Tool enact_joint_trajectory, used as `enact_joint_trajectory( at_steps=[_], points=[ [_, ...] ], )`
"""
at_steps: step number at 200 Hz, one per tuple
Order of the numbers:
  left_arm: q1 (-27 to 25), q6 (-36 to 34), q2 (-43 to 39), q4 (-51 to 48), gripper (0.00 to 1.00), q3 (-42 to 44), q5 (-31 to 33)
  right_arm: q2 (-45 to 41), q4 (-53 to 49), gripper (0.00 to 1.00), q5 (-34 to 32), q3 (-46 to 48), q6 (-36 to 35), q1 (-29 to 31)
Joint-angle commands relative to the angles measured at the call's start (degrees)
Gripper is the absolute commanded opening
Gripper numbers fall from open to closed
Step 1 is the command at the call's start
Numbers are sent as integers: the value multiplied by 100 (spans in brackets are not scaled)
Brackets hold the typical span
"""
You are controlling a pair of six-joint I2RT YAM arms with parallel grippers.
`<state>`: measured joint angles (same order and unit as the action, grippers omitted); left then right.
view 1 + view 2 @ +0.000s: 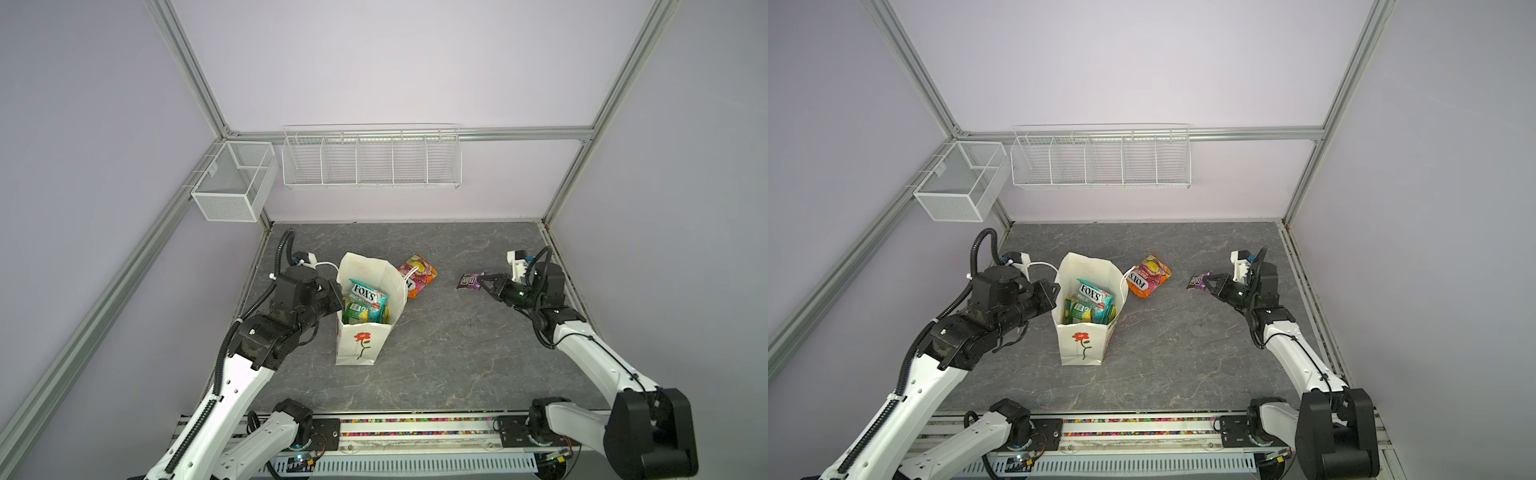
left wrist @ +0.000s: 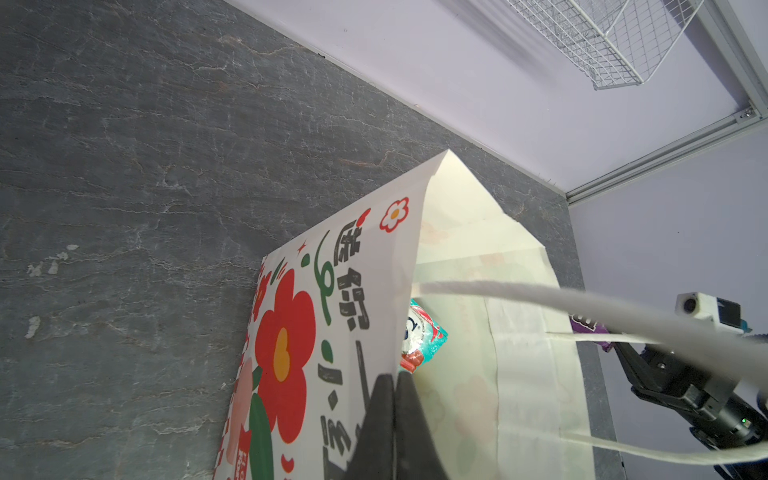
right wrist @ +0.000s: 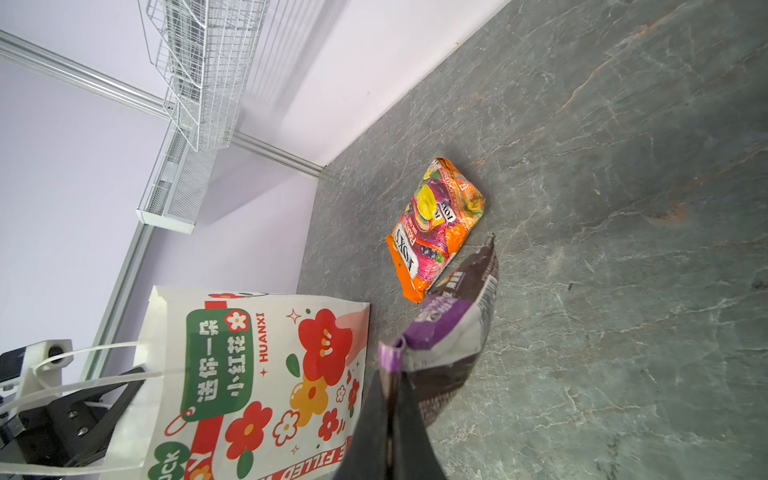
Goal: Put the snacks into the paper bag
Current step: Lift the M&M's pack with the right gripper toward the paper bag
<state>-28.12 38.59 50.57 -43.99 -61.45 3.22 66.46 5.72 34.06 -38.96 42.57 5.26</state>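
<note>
- Bench (image 1: pixel 436 353): grey stone-look top with pale veins, enclosed on three sides.
- Walls (image 1: pixel 374 62): plain lilac, edged by an aluminium frame (image 1: pixel 519 133).
- Wire basket (image 1: pixel 370 166): white, five compartments, hung on the back wall above the bench's back edge.
- Mesh box (image 1: pixel 232 191): white, hung by the back left corner.
- Paper bag (image 1: pixel 357 345): white, red flower on the near face, standing upright left of the bench's middle, mouth open.
- Left gripper (image 2: pixel 395 386): fingers pressed together on the bag's left rim, one inside the paper and one outside.
- Teal FOX'S packet (image 1: pixel 368 297) and green packet (image 1: pixel 357 311): inside the bag, leaning together, in both top views.
- Orange FOX'S packet (image 1: pixel 419 276): flat on the bench just beside the bag's far right corner, toward the back edge.
- Right gripper (image 3: pixel 390 399): fingers clamped on one end of the purple packet (image 3: pixel 449 332).
- Purple packet, position: near the bench's right edge, well apart from the bag, its free end pointing toward the orange packet; it is held clear of the bench.
</note>
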Motion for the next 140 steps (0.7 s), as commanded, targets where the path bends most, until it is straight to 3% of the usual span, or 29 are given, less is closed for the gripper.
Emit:
enact_joint_trajectory(
  at_steps=[1,140],
  points=[
    [24,65,-74,311,0,32,-86,-268,-216,7,-51,-245,-125,84],
    [26,112,-6,425,0,-5,-207,-1137,-964,7,-137,-978,-210,353]
  ],
)
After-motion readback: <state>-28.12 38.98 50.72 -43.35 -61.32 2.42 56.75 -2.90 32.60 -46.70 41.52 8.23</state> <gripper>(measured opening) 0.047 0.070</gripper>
